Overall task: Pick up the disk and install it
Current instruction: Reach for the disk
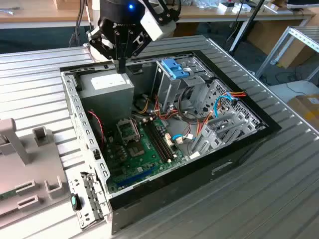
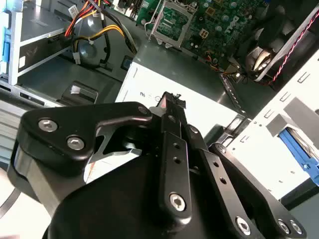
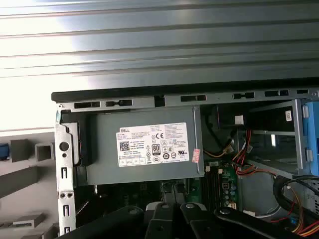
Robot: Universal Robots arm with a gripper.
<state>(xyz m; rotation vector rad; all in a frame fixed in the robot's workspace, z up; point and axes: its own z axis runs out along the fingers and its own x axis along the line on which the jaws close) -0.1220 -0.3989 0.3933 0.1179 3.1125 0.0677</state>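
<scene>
The disk is out of view as a whole. A bright blue plastic strip (image 2: 299, 152) lies in a pale grey fixture beside the case, and I cannot tell whether it belongs to the disk. My gripper (image 1: 121, 68) hangs over the far corner of the open computer case (image 1: 75, 107), just above the grey power supply box (image 1: 107, 92) with its white sticker. In the second wrist view the black fingers meet at the tip of the gripper (image 2: 172, 99), shut with nothing between them.
A silver drive cage (image 1: 172, 82) with a blue latch (image 1: 175, 67) stands in the case to the exterior view's right of the gripper. The green motherboard (image 1: 137, 149) and bundled cables (image 1: 199, 124) fill the case floor. A grey fixture (image 1: 20, 164) sits at the exterior view's left.
</scene>
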